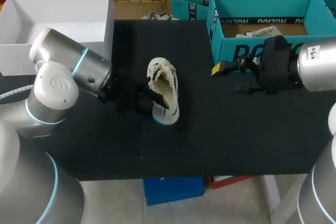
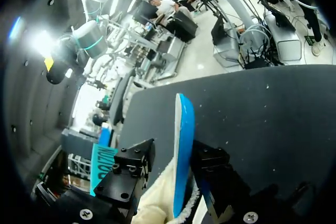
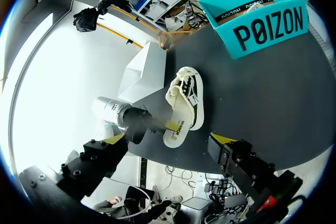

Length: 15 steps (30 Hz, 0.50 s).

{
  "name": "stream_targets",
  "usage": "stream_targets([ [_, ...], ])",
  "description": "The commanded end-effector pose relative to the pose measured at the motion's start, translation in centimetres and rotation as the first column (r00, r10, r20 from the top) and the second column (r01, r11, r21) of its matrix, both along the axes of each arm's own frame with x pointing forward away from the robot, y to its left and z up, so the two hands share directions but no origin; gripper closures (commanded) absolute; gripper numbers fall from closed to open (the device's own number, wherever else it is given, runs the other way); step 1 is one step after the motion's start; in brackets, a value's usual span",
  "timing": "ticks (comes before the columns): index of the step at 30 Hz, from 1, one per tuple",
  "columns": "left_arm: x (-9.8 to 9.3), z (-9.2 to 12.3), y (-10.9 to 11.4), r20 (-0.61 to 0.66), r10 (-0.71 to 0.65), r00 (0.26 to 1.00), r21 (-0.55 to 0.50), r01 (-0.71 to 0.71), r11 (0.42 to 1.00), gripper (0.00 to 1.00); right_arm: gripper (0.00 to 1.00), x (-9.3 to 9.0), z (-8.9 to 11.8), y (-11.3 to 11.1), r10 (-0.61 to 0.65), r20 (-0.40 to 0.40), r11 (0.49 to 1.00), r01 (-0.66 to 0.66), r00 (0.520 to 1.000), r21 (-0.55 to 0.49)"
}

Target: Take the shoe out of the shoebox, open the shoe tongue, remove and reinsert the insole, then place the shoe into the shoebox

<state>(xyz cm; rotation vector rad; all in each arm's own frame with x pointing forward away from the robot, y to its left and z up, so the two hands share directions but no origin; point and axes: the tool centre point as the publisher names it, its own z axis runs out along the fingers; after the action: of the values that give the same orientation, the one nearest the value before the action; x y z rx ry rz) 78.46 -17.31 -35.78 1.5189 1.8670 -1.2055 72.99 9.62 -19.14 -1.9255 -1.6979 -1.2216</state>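
near the middle of the black surface [image 1: 236,135] lies the cream shoe [image 1: 164,95], toe toward the far edge, its opening showing from above; the left end effector [image 1: 155,101] opens around the blue-backed insole sticking out of the shoe's heel end, one finger on either side; at the far right stands the open teal shoebox [image 1: 262,51], well apart from the shoe; the right end effector [image 1: 227,77] hovers just before its front wall, fingers spread, nothing between them; a white box [image 1: 52,9] stands far left.
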Motion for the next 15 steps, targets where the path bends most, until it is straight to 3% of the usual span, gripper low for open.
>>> stream_targets([
  [1, 2.1, 0.4, -0.4, 0.019, -0.002, 1.000, 0.020, 0.002, 1.000, 0.59, 0.00, 0.0, 0.0, 0.1, -0.001, 0.000, 1.000, 0.001, 1.000, -0.001],
  [6, 4.1, 1.2, 0.7, 0.068, 0.026, 0.997, 0.057, -0.030, 0.998, 0.60, 0.00, 0.0, 0.0, 0.1, -0.001, 0.000, 1.000, 0.001, 1.000, -0.001],
  [15, 5.6, -0.5, 2.7, 0.087, 0.044, 0.995, 0.148, -0.056, 0.987, 0.61, 0.00, 0.0, 0.0, 0.1, -0.001, 0.000, 1.000, 0.001, 1.000, -0.001],
])
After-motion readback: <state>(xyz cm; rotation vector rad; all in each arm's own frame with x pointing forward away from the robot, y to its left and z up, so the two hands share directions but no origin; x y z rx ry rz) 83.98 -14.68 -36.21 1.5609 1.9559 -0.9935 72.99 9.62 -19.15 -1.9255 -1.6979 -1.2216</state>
